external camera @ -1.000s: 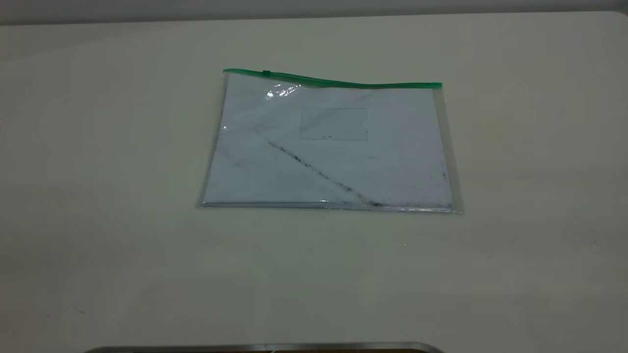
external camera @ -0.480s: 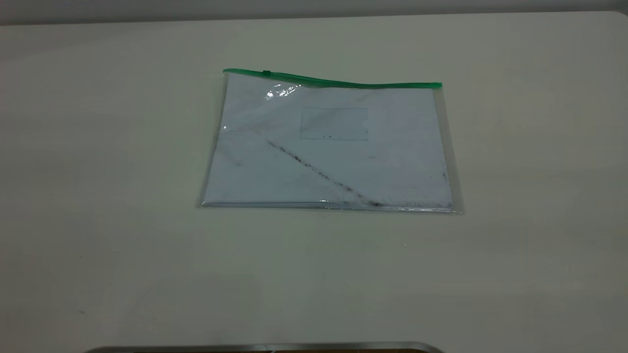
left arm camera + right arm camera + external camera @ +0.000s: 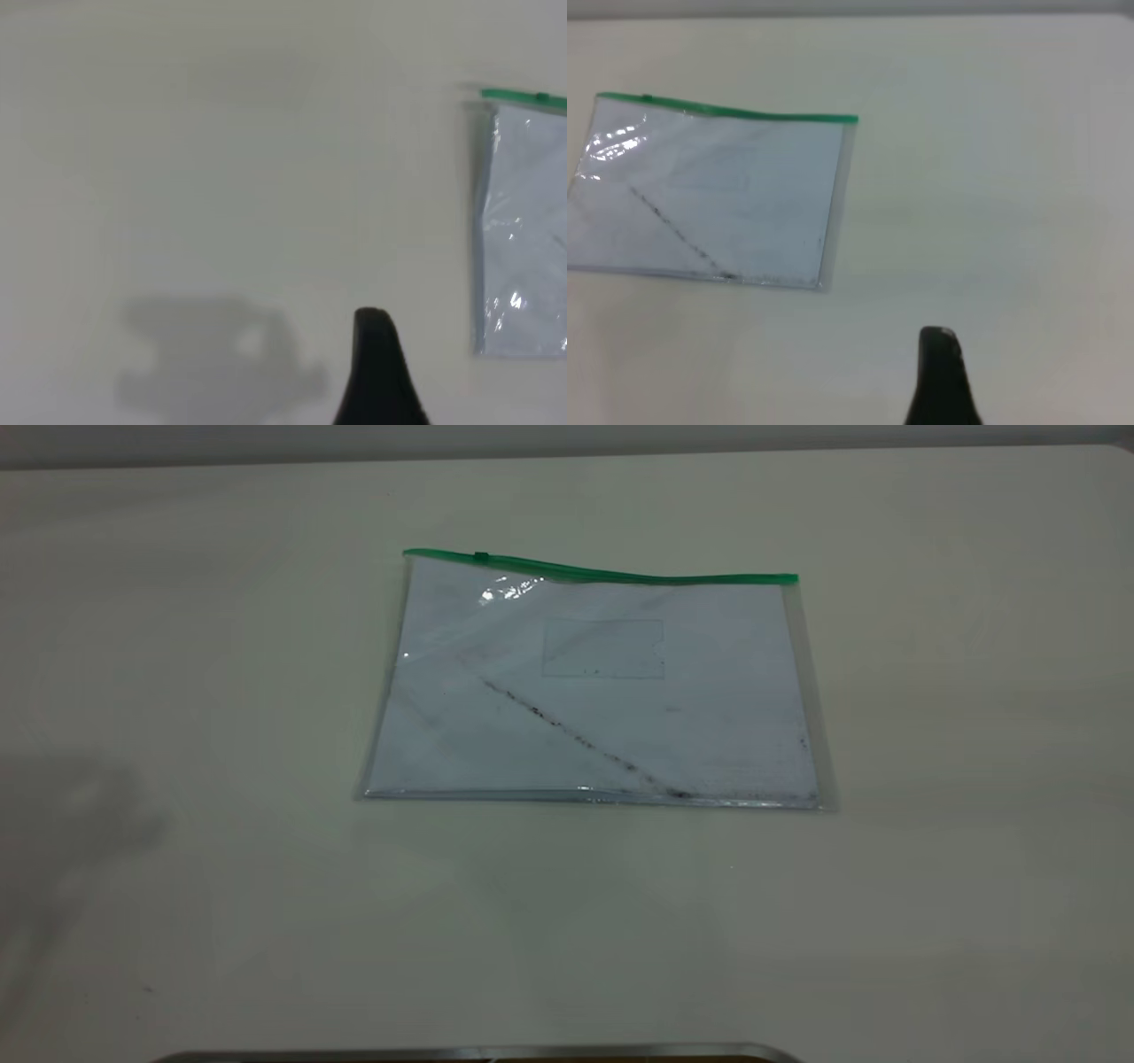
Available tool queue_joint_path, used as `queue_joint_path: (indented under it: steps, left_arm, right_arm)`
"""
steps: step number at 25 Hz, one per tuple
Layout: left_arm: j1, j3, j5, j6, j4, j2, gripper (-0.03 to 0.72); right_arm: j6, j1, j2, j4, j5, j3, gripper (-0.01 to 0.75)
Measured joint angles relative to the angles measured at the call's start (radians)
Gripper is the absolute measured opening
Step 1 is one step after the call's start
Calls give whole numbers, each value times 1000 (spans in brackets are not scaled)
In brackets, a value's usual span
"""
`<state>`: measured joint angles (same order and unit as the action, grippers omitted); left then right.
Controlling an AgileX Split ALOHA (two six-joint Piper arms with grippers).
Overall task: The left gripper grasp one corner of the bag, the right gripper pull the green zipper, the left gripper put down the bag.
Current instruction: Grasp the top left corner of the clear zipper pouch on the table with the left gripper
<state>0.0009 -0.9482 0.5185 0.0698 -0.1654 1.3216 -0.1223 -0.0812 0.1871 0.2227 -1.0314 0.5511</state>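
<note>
Lying flat a little above the middle of the exterior frame: the bag (image 3: pixel 594 686), a clear pouch over a white sheet with a dark diagonal smudge, untouched by either arm. Along its far long edge, the green zipper (image 3: pixel 602 569), with the small slider tab (image 3: pixel 481 557) sitting close to the upper left end. Just past that tab, the corner (image 3: pixel 409 556) with the green strip end, probably the one meant for the first grasp. Around the bag, only the bare pale table (image 3: pixel 177 691). In the left wrist view, 1 black finger of the left gripper (image 3: pixel 379 372) at the lower edge, well apart from the bag at the right edge of that frame, nothing in its hold; how far open, cannot tell. In the right wrist view, likewise 1 finger of the right gripper (image 3: pixel 941 376) at the lower middle, well clear of the bag in the upper left, nothing held, opening not visible. Step in hand, by judgement: the left approach, not yet begun on the bag. Best done low and shallow, 1 finger slid under the corner, pinching plastic beside the slider without covering the tab.
</note>
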Motion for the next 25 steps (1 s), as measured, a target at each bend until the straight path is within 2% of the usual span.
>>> queue_joint_path:
  steps: [5, 8, 11, 16, 20, 25]
  left_arm:
    - [-88, -170, -52, 130, -77, 339, 577]
    - [-112, -289, -49, 187, -143, 547, 577]
    - [-118, -423, 5, 274, -220, 741, 577]
    - [-120, -617, 98, 520, -446, 982, 577]
    - [-121, -661, 77, 641, -555, 1051, 577]
    - [-121, -664, 14, 689, -572, 1094, 577]
  right_arm:
    - [0, 0, 279, 0, 118, 82, 577]
    - [-1, 0, 438, 1, 204, 111, 576]
    - [-4, 0, 576, 3, 275, 123, 576]
    - [-40, 0, 763, 3, 382, 124, 576]
    - [-55, 0, 859, 3, 461, 124, 576]
    - [-74, 0, 966, 7, 547, 130, 576]
